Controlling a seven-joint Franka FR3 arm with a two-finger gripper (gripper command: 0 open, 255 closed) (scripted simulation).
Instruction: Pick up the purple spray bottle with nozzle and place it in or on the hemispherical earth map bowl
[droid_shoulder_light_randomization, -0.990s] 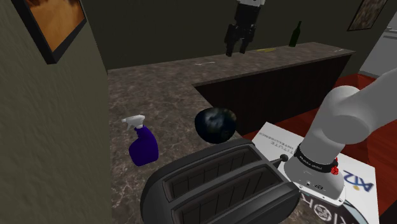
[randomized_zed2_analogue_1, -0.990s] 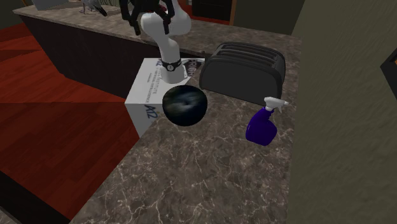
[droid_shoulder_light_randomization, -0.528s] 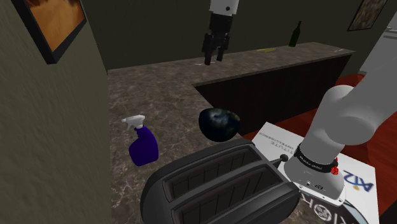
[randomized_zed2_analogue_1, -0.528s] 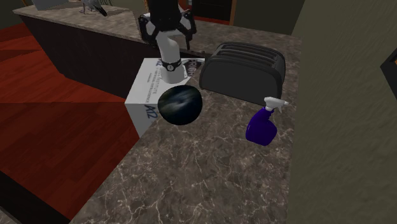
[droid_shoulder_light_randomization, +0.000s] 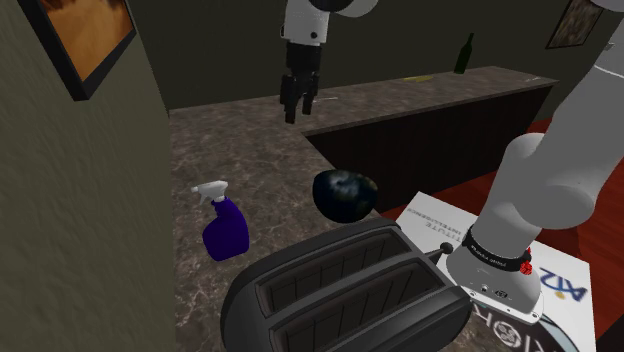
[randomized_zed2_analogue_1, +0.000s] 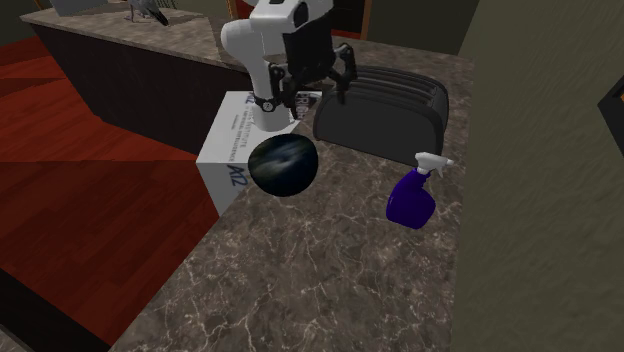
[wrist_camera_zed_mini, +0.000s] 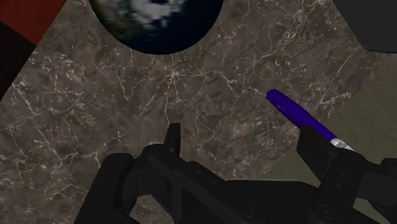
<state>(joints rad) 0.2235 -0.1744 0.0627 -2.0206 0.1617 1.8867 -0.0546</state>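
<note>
The purple spray bottle (droid_shoulder_light_randomization: 225, 228) with a white nozzle stands upright on the dark marble counter (droid_shoulder_light_randomization: 250, 150), close to the wall. The dark globe-patterned bowl (droid_shoulder_light_randomization: 343, 195) rests near the counter's inner corner. My gripper (droid_shoulder_light_randomization: 296, 108) hangs open and empty high above the counter, beyond both in the shoulder view. In the second exterior view the gripper (randomized_zed2_analogue_1: 310, 88) hovers in front of the toaster, above the bowl (randomized_zed2_analogue_1: 283, 165), with the bottle (randomized_zed2_analogue_1: 412, 198) off to the right. In the wrist view the bottle (wrist_camera_zed_mini: 299, 114) lies just past the fingers of the gripper (wrist_camera_zed_mini: 242, 137), and the bowl (wrist_camera_zed_mini: 156, 22) lies farther ahead.
A black toaster (droid_shoulder_light_randomization: 340, 295) sits on the counter between the bottle and my white stand (droid_shoulder_light_randomization: 560, 290). A wall (droid_shoulder_light_randomization: 90, 220) runs right beside the bottle. The counter drops off to a red floor (randomized_zed2_analogue_1: 90, 190) by the bowl. A dark bottle (droid_shoulder_light_randomization: 462, 55) stands on the far counter.
My gripper has swung toward the shoulder view's left and come lower over the counter. The bowl shifted slightly at first, then stayed. The spray bottle has not moved.
</note>
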